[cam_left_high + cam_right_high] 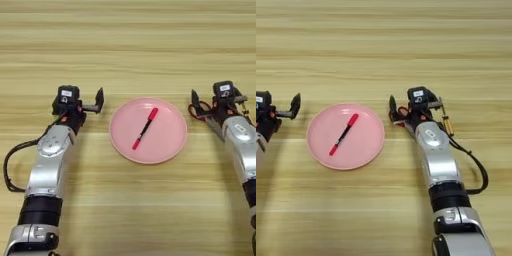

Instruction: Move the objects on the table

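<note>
No words, numbers or brand marks could be read anywhere. Each arm carried a small white label on the black housing behind its tool, one on the left arm (pixel 66 93) to the left of the pink plate (pixel 170 145) and one on the right arm (pixel 225 87) to the right of the plate, but their dark markings were too small to make out. The red pen (pixel 145 129) lying on the plate showed no legible print.
</note>
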Tool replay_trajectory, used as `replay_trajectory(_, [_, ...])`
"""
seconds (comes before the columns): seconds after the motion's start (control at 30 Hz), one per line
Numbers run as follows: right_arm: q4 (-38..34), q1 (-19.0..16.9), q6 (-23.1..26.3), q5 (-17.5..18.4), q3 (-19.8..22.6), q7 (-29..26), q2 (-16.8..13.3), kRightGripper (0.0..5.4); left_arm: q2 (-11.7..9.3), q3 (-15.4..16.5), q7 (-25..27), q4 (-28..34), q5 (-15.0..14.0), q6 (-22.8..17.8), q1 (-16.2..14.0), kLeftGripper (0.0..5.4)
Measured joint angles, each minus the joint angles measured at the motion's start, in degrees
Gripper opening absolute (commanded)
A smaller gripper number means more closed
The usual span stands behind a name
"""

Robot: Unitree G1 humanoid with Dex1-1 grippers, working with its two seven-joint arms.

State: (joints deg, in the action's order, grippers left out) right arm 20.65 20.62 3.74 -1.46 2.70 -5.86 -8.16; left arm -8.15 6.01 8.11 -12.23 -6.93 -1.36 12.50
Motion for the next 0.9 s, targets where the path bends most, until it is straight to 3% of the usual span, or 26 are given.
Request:
replay_trajectory(0.03, [0.0, -0.1, -0.2, 0.0, 0.0, -0.2, 0.0, 5.4, 0.0, 0.3, -0.3, -0.8, 0.2, 0.9, 0.1, 5.35])
replay_trajectory(0.07, [0.0, -0.2, -0.6, -0.1, -0.3, -0.6, -0.2, 5.4, -0.5, 0.8, -1.3, -3.4, 1.6, 4.4, 0.6, 5.35])
replay_trajectory(0.27, [0.8, -1.0, -1.9, -0.8, -1.1, -0.9, -0.6, 5.4, -1.3, 1.8, -2.4, -6.9, 2.3, 8.6, 1.3, 5.35])
replay_trajectory(0.9, [5.3, -1.7, -3.1, -2.7, -5.4, -3.6, -0.8, 5.4, -2.4, 4.1, -3.6, -13.7, 2.2, 13.1, 3.0, 5.35])
